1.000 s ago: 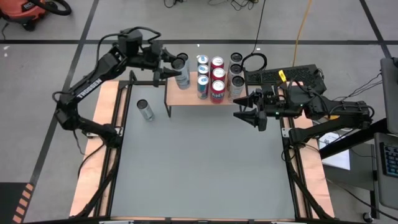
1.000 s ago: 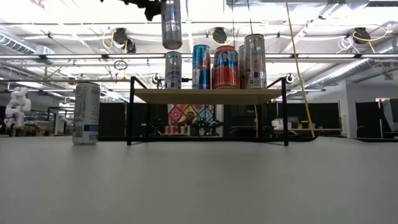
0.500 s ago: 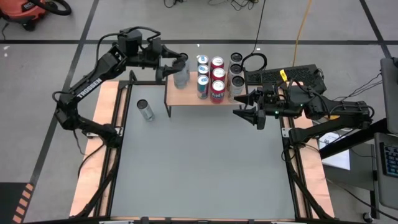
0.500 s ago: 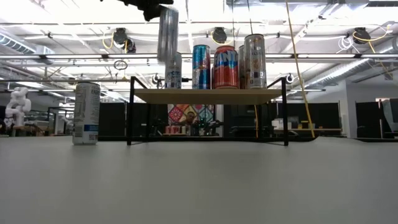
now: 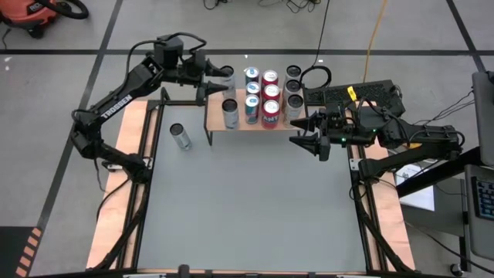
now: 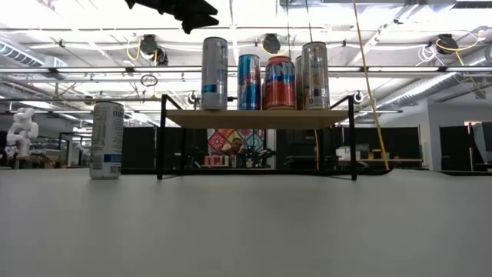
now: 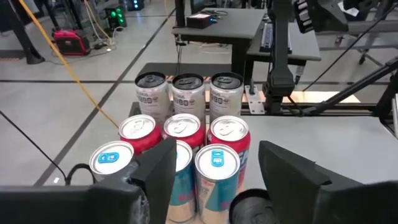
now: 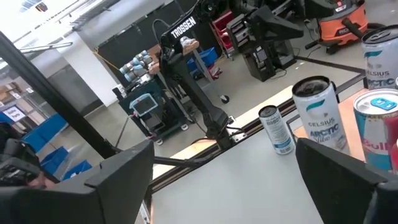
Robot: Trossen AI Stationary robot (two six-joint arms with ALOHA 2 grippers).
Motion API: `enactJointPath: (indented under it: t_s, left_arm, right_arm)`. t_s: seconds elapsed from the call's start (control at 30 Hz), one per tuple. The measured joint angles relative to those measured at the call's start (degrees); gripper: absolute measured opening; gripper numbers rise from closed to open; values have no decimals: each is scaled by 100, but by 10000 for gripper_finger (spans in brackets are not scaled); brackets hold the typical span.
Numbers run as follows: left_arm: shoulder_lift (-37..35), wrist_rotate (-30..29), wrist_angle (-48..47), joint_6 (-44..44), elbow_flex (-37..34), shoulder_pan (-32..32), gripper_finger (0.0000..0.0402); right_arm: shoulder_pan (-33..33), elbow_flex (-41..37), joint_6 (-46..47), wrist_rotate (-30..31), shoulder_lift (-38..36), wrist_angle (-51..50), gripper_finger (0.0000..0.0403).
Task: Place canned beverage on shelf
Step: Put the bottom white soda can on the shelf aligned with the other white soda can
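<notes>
Now stands upright on low wooden shelf point(image 5: 255, 116): tall silver can point(image 5: 230, 113), let go. Left gripper point(image 5: 215, 79) open, just behind. Right gripper point(image 5: 310, 136) open, beside shelf.

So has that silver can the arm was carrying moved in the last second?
Yes. The silver can has come down from the air and now stands on the shelf, left of the blue can; the left gripper hangs above it.
</notes>
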Motion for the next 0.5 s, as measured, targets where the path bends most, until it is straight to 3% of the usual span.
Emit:
enactJointPath:
  t_s: [0.3, 0.5]
  left_arm:
    - [-253, -28, -41, -22, -2, -62, 181]
    - [-841, -675, -517, -1394, -4, -397, 162]
  right_arm:
    - [0, 0, -393, 18, 0, -4, 354]
    - [0, -1, -426, 26, 0, -40, 354]
